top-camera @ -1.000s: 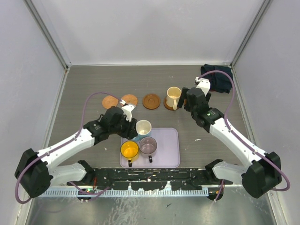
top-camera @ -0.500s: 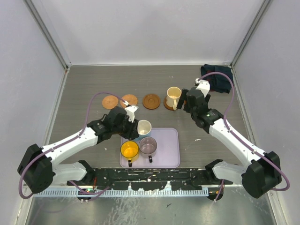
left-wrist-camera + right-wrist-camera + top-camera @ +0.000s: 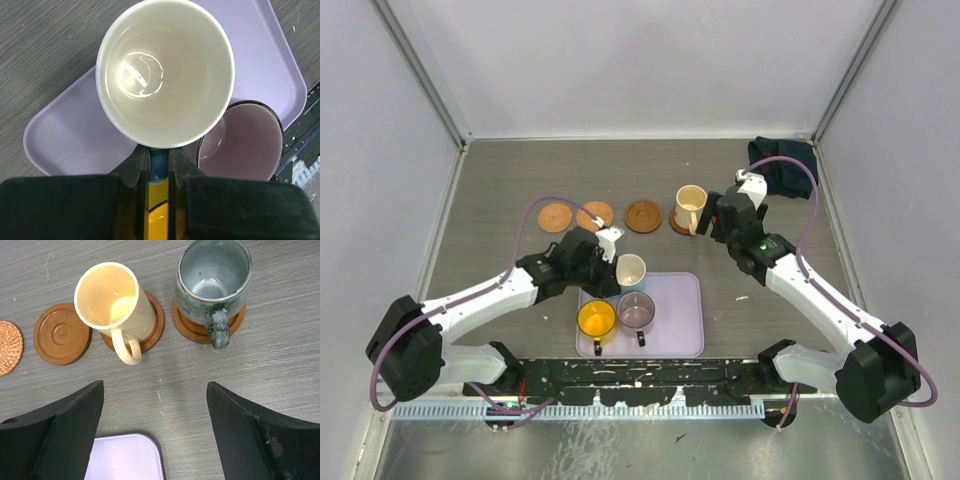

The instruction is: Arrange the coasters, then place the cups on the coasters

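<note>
We see a pale lilac rectangular plastic tray (image 3: 685, 300), a glossy white ceramic mug with a teal-blue handle (image 3: 165, 70), a translucent orange-yellow mug (image 3: 596, 319) and a smoky purplish-grey translucent mug with a dark rim (image 3: 240, 145). Against the grey wood-grain tabletop (image 3: 280, 355) we note a plain cream-yellow mug (image 3: 112, 302), a mottled grey-green glazed mug (image 3: 212, 277), reddish-brown wooden coasters with ringed grooves (image 3: 62, 333) and a lighter orange disc with a fine woven spiral (image 3: 9, 348). We also make out a dark navy folded cloth (image 3: 785, 165) and white-and-black arms (image 3: 480, 300).
</note>
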Controlling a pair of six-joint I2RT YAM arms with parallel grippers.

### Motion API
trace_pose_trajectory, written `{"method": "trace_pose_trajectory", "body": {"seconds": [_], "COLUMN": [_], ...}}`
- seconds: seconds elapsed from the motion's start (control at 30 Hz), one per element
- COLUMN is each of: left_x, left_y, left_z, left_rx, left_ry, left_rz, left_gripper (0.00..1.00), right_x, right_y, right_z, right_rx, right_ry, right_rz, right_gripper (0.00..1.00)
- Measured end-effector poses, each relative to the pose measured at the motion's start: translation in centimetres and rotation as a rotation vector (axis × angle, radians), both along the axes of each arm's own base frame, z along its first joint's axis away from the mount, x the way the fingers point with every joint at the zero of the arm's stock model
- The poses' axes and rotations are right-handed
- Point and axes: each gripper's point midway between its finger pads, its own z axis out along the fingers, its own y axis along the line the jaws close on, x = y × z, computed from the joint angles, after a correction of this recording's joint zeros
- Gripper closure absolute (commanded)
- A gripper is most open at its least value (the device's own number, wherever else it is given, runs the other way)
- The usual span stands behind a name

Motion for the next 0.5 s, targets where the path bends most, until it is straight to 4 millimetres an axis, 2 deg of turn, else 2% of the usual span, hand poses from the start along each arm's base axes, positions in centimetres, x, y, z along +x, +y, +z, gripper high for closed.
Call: {"method": "trace_pose_trajectory", "body": {"seconds": [0.2, 0.5], "left_x": [0.8, 2.9], "left_y": [-0.7, 0.1], "left_z": [0.2, 1.8], "left_rx": [0.013, 0.074], "left_ry": [-0.018, -0.091], "left_rz": [0.004, 0.092], "left_gripper": [1.00, 1.00], "right_x": [-0.1, -0.4], "right_y": [0.1, 0.2], "right_z": [-0.1, -1.1], "right_rx": [0.008, 0.008], "right_ry": [0.004, 0.021], "right_rz": [0.004, 0.010], "right_gripper": [0.14, 0.18]}}
